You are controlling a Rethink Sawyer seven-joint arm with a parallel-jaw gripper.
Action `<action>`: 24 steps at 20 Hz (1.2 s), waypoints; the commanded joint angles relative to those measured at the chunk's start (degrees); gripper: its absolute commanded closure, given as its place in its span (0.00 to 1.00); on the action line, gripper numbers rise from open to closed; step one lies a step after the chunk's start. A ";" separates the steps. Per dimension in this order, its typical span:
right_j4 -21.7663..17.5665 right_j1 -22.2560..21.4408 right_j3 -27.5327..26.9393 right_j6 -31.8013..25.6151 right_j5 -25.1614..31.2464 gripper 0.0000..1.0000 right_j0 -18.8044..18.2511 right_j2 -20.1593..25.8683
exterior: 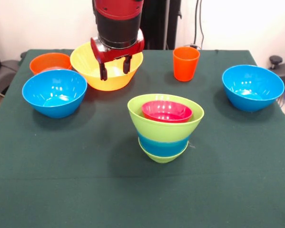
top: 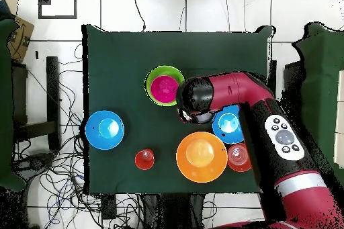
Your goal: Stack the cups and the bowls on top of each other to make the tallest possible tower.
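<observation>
The gripper (exterior: 115,67) hangs with its two fingers spread and empty in front of the large yellow bowl (exterior: 107,66) at the far left of the table (exterior: 47,161). Nearer, mid-table, stands the tower (exterior: 165,127) (lime bowl over blue over green, a red-pink bowl nested on top). An orange cup (exterior: 185,63) stands far right, seemingly upright.

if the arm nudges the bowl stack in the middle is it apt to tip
Probably yes: the stack rests on a narrow rounded green base and flares into a wide lime bowl, so it looks top-heavy. Its glossy plastic likely slides on the cloth.
</observation>
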 commanded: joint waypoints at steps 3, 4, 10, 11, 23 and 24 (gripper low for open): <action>-8.97 2.87 0.51 -26.82 8.42 0.00 2.69 2.17; -9.04 3.09 0.27 -26.91 8.57 0.00 2.94 2.33; -10.34 3.87 -0.58 -27.20 8.11 0.00 3.95 2.06; -10.39 4.04 -0.65 -26.98 7.58 0.00 4.12 1.96; -10.50 6.58 0.09 -28.47 5.84 0.00 2.81 2.04; -10.95 7.09 -0.33 -28.70 6.76 0.00 3.28 1.64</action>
